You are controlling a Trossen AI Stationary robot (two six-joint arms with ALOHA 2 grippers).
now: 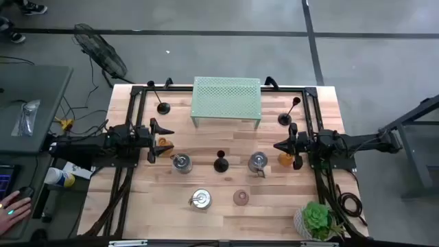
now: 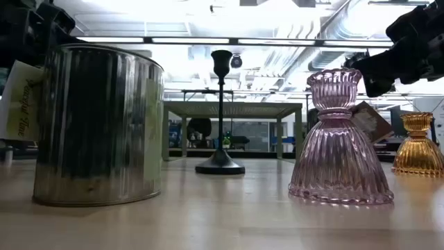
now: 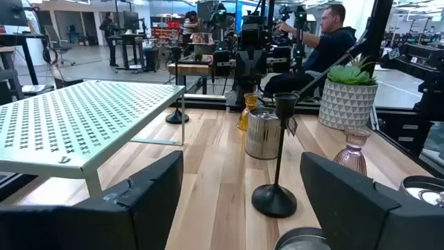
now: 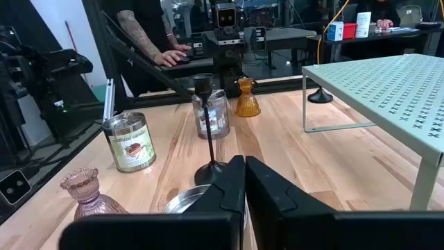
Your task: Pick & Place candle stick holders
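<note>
The left gripper hangs at the left edge of the surface, fingers spread and empty. Straight ahead of it, toward the middle, the nearest candle stick holder stands upright, stem vertical. The right gripper, pressed together with nothing in it, faces the same piece from the opposite side at a similar reach. Farther back, two more candle stick holders flank the green mesh rack.

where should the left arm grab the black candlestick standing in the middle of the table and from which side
Probably on the slender stem of the middle candlestick, between base and cup, coming in level from the left gripper side. It stands upright on a flat round base, and the open jaws already face it. Cans flank it, so close gently.
</note>
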